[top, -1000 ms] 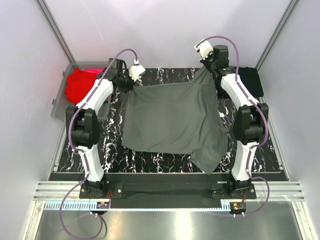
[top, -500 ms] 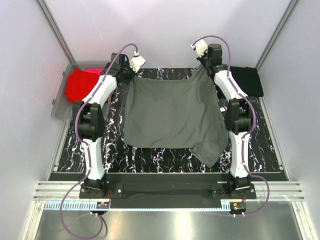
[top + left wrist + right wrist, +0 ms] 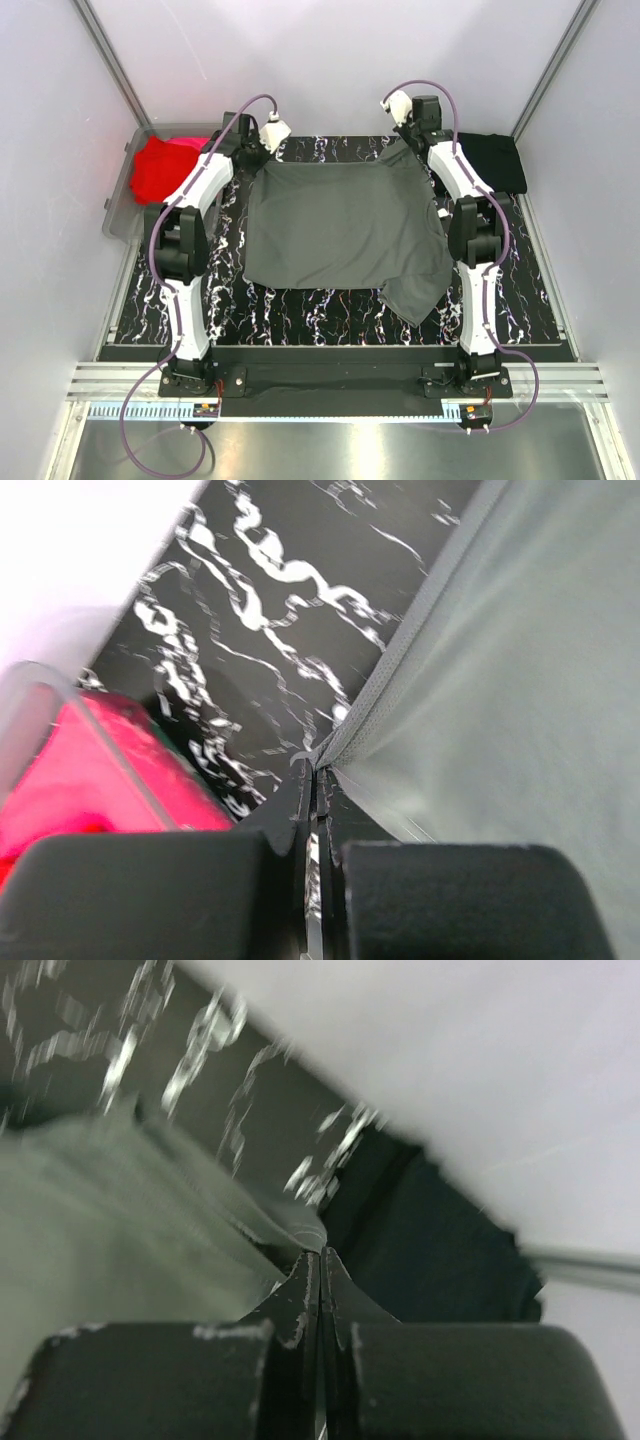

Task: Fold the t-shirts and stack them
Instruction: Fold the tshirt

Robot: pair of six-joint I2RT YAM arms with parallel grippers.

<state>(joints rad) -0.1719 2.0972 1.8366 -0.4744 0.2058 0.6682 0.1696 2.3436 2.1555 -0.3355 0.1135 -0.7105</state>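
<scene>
A dark grey t-shirt [image 3: 340, 225] is stretched across the black marbled table [image 3: 330, 315]. Its two far corners are pinched by my grippers. My left gripper [image 3: 258, 158] is shut on the far left corner, and in the left wrist view the hem [image 3: 400, 650] runs into the closed left gripper [image 3: 318, 772]. At the far right corner my right gripper [image 3: 408, 140] is shut on the cloth; the right wrist view shows grey cloth [image 3: 120, 1210] caught at the right gripper [image 3: 320, 1252]. The shirt's near right part [image 3: 420, 290] hangs in a loose fold.
A clear bin [image 3: 118, 205] at the far left holds red and pink shirts [image 3: 155, 170]. A folded black t-shirt [image 3: 495, 160] lies at the far right corner, also seen as a black t-shirt [image 3: 440, 1250] beyond the right fingers. White walls close in on three sides.
The left gripper has carried the shirt's far left corner slightly toward the back of the table, and the right gripper has lowered the far right corner. The cloth has drawn flatter and its near edge has slid away from the front.
</scene>
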